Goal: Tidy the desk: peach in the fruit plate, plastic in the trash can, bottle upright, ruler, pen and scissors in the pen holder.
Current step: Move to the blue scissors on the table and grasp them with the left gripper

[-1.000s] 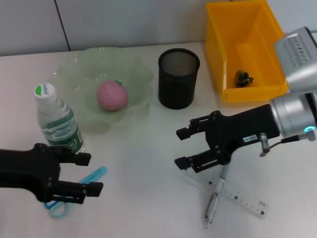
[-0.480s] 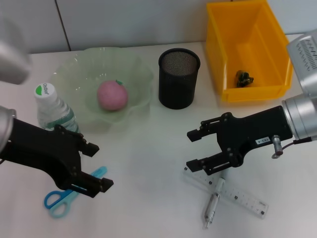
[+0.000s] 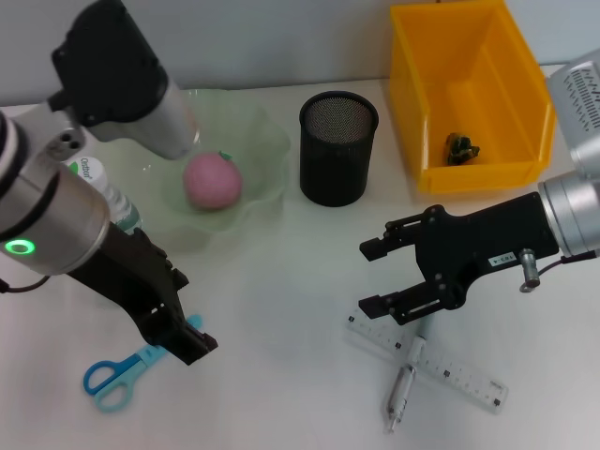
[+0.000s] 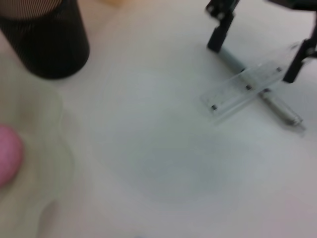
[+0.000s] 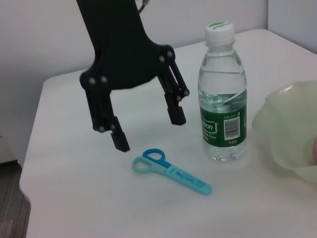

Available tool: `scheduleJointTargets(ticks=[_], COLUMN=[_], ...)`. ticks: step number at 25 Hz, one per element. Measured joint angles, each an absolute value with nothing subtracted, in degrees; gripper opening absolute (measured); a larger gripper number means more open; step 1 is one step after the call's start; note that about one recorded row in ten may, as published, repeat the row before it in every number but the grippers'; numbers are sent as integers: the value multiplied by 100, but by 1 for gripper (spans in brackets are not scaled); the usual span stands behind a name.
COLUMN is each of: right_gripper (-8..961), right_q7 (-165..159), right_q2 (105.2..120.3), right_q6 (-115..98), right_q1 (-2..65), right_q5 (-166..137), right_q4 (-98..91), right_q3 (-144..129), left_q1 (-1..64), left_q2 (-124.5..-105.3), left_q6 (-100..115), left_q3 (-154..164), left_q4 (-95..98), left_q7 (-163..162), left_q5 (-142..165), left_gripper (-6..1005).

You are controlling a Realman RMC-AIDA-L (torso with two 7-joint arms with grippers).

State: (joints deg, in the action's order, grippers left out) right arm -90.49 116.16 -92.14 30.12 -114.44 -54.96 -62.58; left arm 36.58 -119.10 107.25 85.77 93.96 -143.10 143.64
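A: 2 grippers over the desk [image 3: 281, 281]. Left gripper [image 5: 146, 131] hangs fingers spread, holding nothing, tips well above the scissors [image 3: 122, 371].
B: Scissors axis?
A: Flat on the desk, long axis diagonal; handles toward the robot's left and the near edge, blades toward the middle of the desk.
B: Right side?
A: Right gripper [image 3: 367, 277] wide open, empty, well above the pen [image 3: 405, 375], which lies crossed with the ruler [image 3: 445, 368].

A robot test bench dressed as an office desk: a plain white table [image 3: 281, 281] against pale panelled walls [image 3: 234, 37], holding staged desk props.
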Motion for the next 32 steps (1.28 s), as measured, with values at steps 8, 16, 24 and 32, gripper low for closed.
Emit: scheduleJointTargets(ticks=[8, 16, 24, 32], right_gripper=[756, 756, 756, 756], right_q7=[-9044, -9064, -9069, -9106], right_q2=[11640, 11656, 11670, 11670], right_q6=[-9155, -9162, -9152, -9141], right_q1=[3097, 3127, 3154, 3252], right_q5=[-11546, -11599, -11611, -11781], right_q4=[-5496, -5493, -5490, -5441], right_q3=[-6257, -6257, -6258, -6263], left_q1=[3849, 3970, 3989, 4047], left_q2=[-11909, -11909, -11909, -11909], left_q6=[10555, 10503, 10479, 10352], left_q3=[8831, 8835, 8867, 8924], left_q4=[8894, 8626, 8549, 8120], left_q7=[-14543, -14622, -14506, -14137], left_q5=[14494, 14527, 14544, 14576], left_gripper=[815, 815, 814, 814])
